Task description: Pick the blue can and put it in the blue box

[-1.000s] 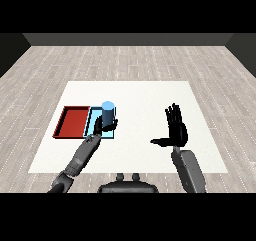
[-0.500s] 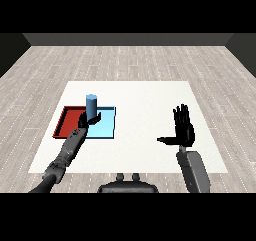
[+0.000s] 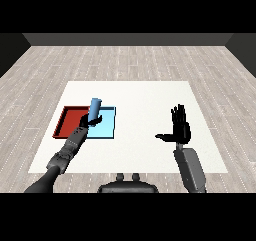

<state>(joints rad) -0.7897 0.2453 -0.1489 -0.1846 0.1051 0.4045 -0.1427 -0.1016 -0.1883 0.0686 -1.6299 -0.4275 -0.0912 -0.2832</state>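
The blue can (image 3: 95,107) stands upright with a slight tilt over the left part of the light blue tray (image 3: 106,127). My left hand (image 3: 92,120) is curled round its lower half, at the border between the light blue tray and the red tray (image 3: 69,121). Whether the can's base touches the tray floor is hidden by the hand. My right hand (image 3: 180,127) is raised over the bare table at the right, fingers straight and thumb spread, holding nothing.
The two trays lie side by side on the left half of the white table (image 3: 145,100), red to the left of blue. Bare table surface lies between the trays and my right hand. Wooden floor surrounds the table.
My left arm has carried the can leftward and farther from me, from the blue tray's right side to its left side. The right hand has drifted slightly right and lower.
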